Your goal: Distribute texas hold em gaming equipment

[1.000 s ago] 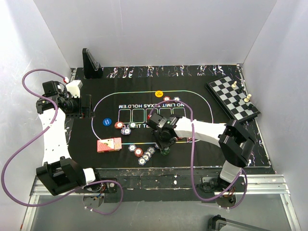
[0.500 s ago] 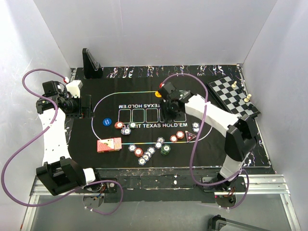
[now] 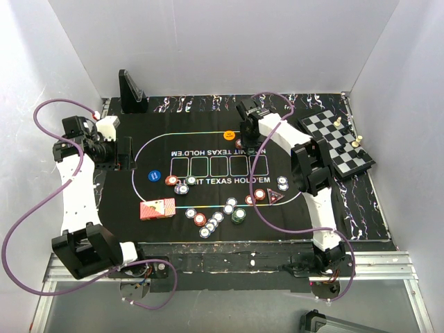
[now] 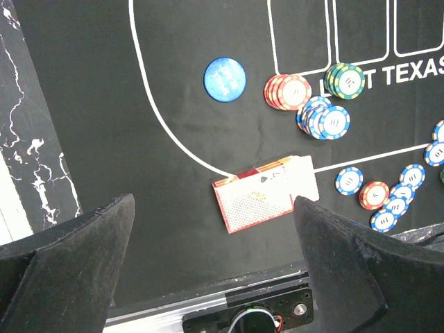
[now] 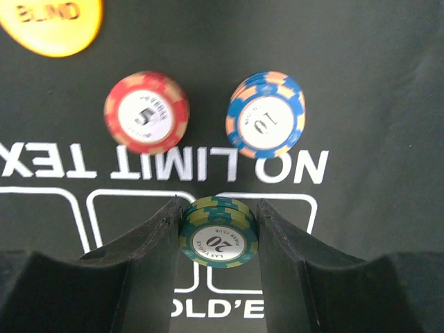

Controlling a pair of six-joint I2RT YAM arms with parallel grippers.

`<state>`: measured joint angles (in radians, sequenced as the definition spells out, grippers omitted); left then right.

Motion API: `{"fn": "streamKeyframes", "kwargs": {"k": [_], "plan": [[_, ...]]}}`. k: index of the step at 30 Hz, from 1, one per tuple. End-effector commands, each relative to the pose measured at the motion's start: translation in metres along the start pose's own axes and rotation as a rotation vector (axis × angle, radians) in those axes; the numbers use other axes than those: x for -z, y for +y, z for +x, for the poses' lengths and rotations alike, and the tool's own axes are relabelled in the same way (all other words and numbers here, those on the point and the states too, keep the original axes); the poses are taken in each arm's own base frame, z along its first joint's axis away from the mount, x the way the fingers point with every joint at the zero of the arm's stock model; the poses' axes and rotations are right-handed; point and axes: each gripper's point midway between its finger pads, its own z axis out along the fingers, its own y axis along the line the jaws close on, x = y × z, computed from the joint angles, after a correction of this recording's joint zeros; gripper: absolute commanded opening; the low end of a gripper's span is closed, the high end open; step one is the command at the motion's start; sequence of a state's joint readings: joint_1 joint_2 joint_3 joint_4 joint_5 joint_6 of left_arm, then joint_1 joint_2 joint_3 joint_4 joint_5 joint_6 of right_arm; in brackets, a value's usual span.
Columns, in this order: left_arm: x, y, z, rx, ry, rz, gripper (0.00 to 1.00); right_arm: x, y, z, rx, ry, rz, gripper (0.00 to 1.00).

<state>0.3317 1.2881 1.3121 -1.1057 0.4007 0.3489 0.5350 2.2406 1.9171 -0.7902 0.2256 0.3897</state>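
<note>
Near the far edge of the black mat (image 5: 388, 83), a short stack of green chips (image 5: 218, 243) sits pinched between the fingers of the right claw (image 5: 218, 216), over the printed boxes and white lettering. Whether it rests on the mat or hangs just above it, I cannot tell. Just beyond it lie a red stack (image 5: 146, 112) and a blue stack (image 5: 266, 123), side by side but apart, with the yellow button (image 5: 50, 24) off past the red one.

To my eye the step in hand is bringing green chips to this far seat, to join the red and blue. The next move calls for setting the stack down beside them without knocking either, then spreading the fingers.

The right claw is about half open, its fingers pressed on both sides of the green stack. The left claw (image 4: 211, 208) hangs spread wide and holds nothing, above the left edge of the mat, with loose chips (image 4: 326, 118) close by.
</note>
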Motion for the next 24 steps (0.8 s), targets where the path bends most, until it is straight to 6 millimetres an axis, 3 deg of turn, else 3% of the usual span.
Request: {"fn": "streamKeyframes", "kwargs": {"k": [1,5,24], "plan": [[0.005,0.004,-0.013,-0.028,-0.038,-0.018,1.0,0.003,0.001,-0.019,-0.021,-0.033,-0.012,0.01],[0.003,0.005,-0.012,-0.028,-0.03,-0.016,1.0,-0.006,-0.011,-0.016,-0.043,-0.024,0.017,0.01],[-0.001,0.007,-0.012,-0.021,-0.018,-0.012,1.0,0.002,-0.076,-0.031,-0.19,-0.041,0.04,0.01]]}}
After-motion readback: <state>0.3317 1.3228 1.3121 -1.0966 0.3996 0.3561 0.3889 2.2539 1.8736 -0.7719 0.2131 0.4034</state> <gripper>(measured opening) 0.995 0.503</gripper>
